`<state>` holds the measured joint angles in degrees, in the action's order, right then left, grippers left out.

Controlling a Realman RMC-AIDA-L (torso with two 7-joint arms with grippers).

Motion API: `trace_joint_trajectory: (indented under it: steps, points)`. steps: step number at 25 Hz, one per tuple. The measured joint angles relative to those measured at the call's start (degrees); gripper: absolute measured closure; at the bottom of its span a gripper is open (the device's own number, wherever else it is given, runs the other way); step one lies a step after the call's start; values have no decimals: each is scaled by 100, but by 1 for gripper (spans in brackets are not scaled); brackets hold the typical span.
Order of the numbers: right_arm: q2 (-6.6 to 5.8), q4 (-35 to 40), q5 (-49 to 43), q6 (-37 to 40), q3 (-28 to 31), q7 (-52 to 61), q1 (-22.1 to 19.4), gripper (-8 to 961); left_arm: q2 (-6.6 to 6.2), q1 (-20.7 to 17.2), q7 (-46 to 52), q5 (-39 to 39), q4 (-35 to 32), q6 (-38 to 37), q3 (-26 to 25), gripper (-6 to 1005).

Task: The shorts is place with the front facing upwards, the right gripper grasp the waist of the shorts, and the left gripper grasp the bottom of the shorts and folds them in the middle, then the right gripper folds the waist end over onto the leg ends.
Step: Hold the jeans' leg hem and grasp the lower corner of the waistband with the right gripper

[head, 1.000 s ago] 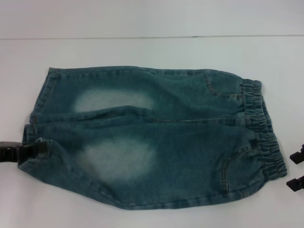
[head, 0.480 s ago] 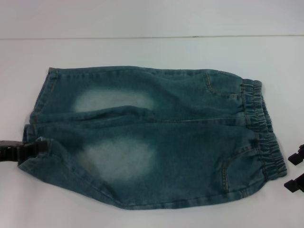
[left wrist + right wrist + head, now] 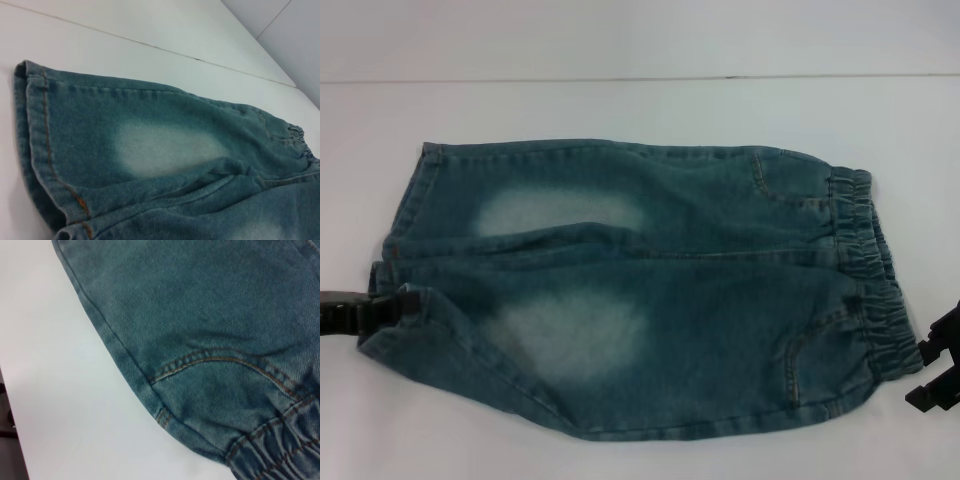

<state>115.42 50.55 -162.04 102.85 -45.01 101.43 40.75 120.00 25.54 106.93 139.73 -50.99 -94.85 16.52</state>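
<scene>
- Since a second ago: right gripper (image 3: 926, 372) shifted inward from the table's right edge, now touching the near end of the waist (image 3: 876, 287); left gripper (image 3: 398, 307) and the cloth unmoved.
- At far left: left gripper reaching in from the table's left edge, fingers pinched shut on the hem of the near leg, part of the bottom of the shorts (image 3: 392, 262).
- Just beside that: two hems stacked near and far, the near one folded up at the gripper, the far one straight, a single line of orange stitching running down the far one in the left wrist view (image 3: 47, 145).
- In the middle: the shorts (image 3: 650, 290) spread flat on the white table (image 3: 620, 105), leg ends to the left, waist to the right, a pale faded patch on each leg.
- To the right: curved pocket seam (image 3: 215, 360), then the gathered elastic band, crinkled and lying flat.
- At far right: right gripper with two dark fingers parted, straddling the waistband's near corner; no clamp on the cloth visible.
</scene>
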Motion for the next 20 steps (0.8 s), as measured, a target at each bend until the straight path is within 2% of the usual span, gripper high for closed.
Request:
trace_joint_trajectory:
  steps: [2,8,11,16,20]
  points:
    - [9,-1,-2,-9,-7,0,1,77,1,-7,-21,-8,10,4,-9,997]
    - [26,-1,1,-58,-8,-51,3,300,-18,-1,-49,-17,129,56,-14,997]
    - [25,-1,8,-68,-8,-52,4,549,-17,15,-57,-34,135,64,-2,997]
    - [24,-1,9,-92,-2,-27,2,762,-25,15,-58,-60,134,36,0,997]
    - [24,-1,11,-99,13,-20,-5,879,-36,-4,-59,-61,124,18,-9,997]
